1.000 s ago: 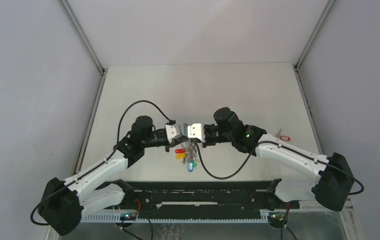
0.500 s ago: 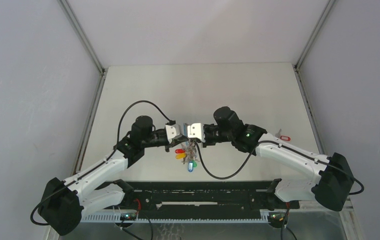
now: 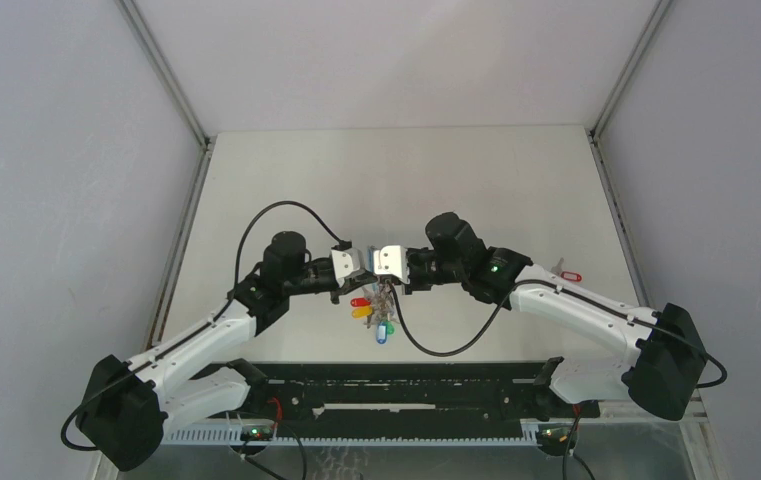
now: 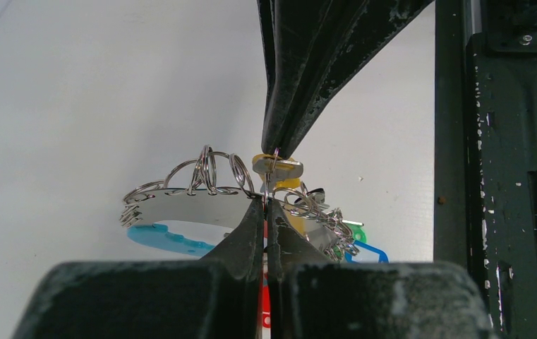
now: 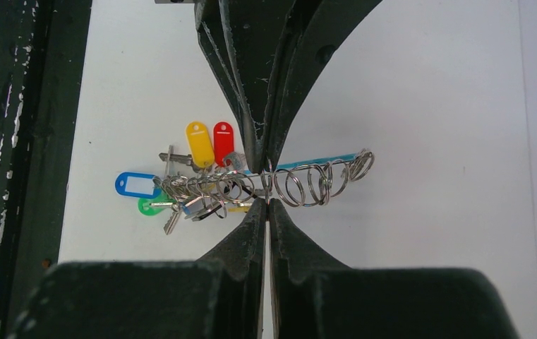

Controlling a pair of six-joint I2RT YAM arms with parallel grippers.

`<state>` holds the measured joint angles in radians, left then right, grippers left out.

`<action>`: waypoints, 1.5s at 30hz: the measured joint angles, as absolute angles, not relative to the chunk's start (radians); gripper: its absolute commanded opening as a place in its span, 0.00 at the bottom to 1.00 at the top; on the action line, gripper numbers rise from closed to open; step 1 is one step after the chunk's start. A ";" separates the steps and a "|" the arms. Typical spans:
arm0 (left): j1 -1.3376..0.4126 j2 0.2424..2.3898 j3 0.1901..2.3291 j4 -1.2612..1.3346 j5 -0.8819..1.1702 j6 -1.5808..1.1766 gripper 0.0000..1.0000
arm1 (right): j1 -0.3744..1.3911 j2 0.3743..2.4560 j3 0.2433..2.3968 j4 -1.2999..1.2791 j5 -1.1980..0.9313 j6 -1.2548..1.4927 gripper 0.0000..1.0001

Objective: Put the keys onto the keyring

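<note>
With the left hand (image 3: 359, 262) pinched fully shut on the large grey keyring loop with a cyan section and a fringe of small tagged keys (image 5: 300, 185), hold that side dead steady. Look for the keyring at mid-counter, a little toward the near edge, between the two hands. With the right hand (image 3: 384, 262) closed just as tight, tip to tip with the left, nip only the thin wire ring at the loop. Cannot tell whether this is the ring of the small silver key with the yellow tag (image 5: 200, 143).

Work in small turns, to slide the wire along rather than let it spring out. Avoid pulling the hands apart: likely to twist the loop. Mind the blue, green and red tags bunched beside the tips.

Leave for afterwards the small silver key with a red tag (image 3: 568, 275), alone near the right edge of the plain white counter (image 3: 406, 170). All round, bare grey walls (image 3: 56, 150); along the near edge, a black mounting rail (image 3: 406, 395).
</note>
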<state>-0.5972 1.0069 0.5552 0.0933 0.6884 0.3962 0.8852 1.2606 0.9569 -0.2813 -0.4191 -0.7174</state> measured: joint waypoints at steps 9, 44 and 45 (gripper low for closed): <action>-0.597 1.007 0.555 0.093 0.688 0.396 0.00 | 0.885 1.259 0.957 -0.281 -0.416 -0.717 0.00; -0.598 1.007 0.555 0.091 0.688 0.404 0.00 | 0.885 1.259 0.957 -0.289 -0.420 -0.715 0.00; -0.598 1.007 0.555 0.090 0.688 0.404 0.00 | 0.885 1.259 0.957 -0.289 -0.421 -0.715 0.00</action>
